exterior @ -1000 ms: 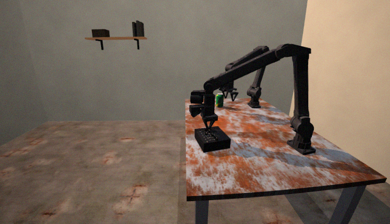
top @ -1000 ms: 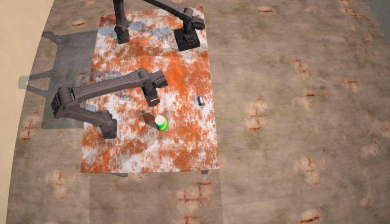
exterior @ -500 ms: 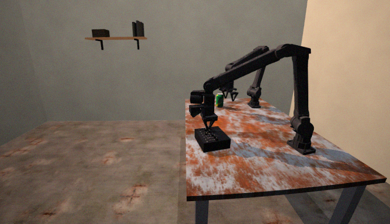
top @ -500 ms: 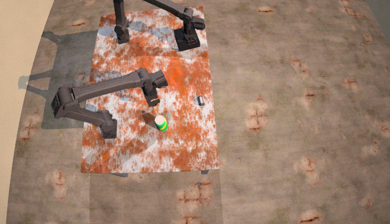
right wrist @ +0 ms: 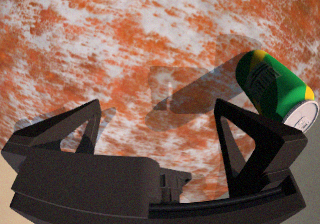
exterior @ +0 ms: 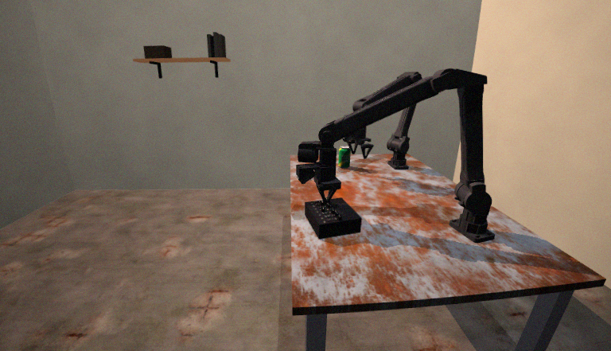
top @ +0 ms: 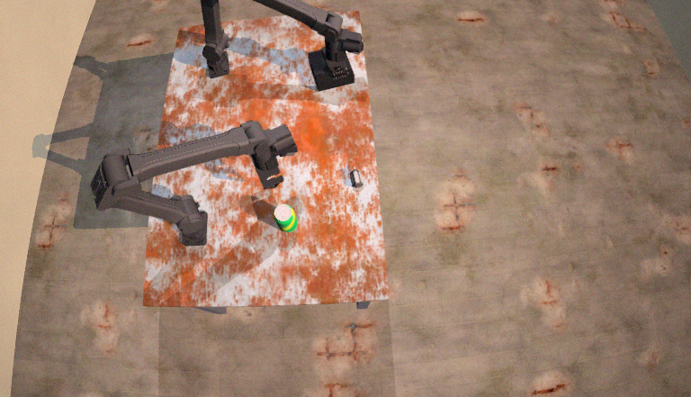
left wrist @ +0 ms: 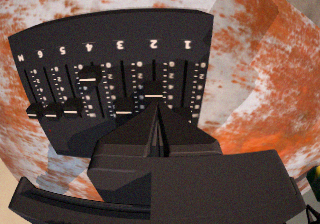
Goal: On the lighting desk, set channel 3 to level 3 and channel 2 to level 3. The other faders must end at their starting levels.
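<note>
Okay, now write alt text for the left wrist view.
The left gripper, shut, points at the channel 2 fader of a black lighting desk, labels upside down. Channel 4's fader sits nearest its label, channel 3's farther from its own. Beneath is a rust-and-white tabletop.

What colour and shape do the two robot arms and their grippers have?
Both arms are dark grey to black, with straight links and bulky joints. The left gripper shows smooth tapering fingers; the right gripper has triangular fingers with open centres. No cables are visible.
</note>
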You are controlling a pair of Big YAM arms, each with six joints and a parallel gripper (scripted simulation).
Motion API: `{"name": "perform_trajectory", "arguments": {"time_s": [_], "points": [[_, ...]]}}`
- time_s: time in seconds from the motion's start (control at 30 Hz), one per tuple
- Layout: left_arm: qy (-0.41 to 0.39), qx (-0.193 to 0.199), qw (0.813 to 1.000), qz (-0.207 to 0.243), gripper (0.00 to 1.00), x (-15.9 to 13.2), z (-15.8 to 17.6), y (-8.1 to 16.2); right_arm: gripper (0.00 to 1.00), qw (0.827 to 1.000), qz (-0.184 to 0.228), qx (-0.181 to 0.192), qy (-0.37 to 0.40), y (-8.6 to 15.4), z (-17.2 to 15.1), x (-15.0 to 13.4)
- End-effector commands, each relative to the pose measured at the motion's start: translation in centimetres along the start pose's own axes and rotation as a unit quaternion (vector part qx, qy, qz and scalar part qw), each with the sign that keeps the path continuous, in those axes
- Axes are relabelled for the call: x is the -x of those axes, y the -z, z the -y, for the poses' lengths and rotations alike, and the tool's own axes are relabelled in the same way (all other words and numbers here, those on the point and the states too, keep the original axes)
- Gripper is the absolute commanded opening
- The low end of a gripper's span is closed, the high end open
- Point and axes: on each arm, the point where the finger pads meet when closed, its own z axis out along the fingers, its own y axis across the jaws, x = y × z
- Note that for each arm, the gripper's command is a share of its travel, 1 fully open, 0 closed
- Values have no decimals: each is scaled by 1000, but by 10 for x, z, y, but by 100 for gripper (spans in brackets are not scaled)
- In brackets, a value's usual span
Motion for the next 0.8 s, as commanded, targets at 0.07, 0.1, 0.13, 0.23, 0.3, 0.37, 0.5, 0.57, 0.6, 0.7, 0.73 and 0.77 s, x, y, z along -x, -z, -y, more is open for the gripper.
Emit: {"name": "perform_trajectory", "arguments": {"time_s": [0.07,0.1,0.13,0.23,0.3,0.37,0.5,0.57,0.6,0.7,0.73,0.77], "points": [[1,-7,1000,19,0,24,2,16,100,1000,16,1,0,11,-1,11],[1,-7,1000,19,0,25,2,15,100,1000,16,1,0,11,-1,11],[1,-7,1000,19,0,25,2,15,100,1000,16,1,0,11,-1,11],[1,-7,1000,17,0,26,2,14,100,1000,16,1,0,11,-1,11],[1,-7,1000,17,0,26,2,14,100,1000,16,1,0,11,-1,11],[1,-9,1000,21,0,27,2,18,100,1000,16,1,0,11,-1,11],[1,-7,1000,19,0,29,2,14,100,1000,16,1,0,11,-1,11],[1,-9,1000,22,0,29,2,18,100,1000,16,1,0,11,-1,11],[1,-9,1000,22,0,29,2,18,100,1000,16,1,0,11,-1,11],[1,-9,1000,22,0,29,2,18,100,1000,16,1,0,11,-1,11],[1,-9,1000,22,0,29,2,18,100,1000,16,1,0,11,-1,11],[1,-9,1000,22,0,29,2,18,100,1000,16,1,0,11,-1,11]]}}
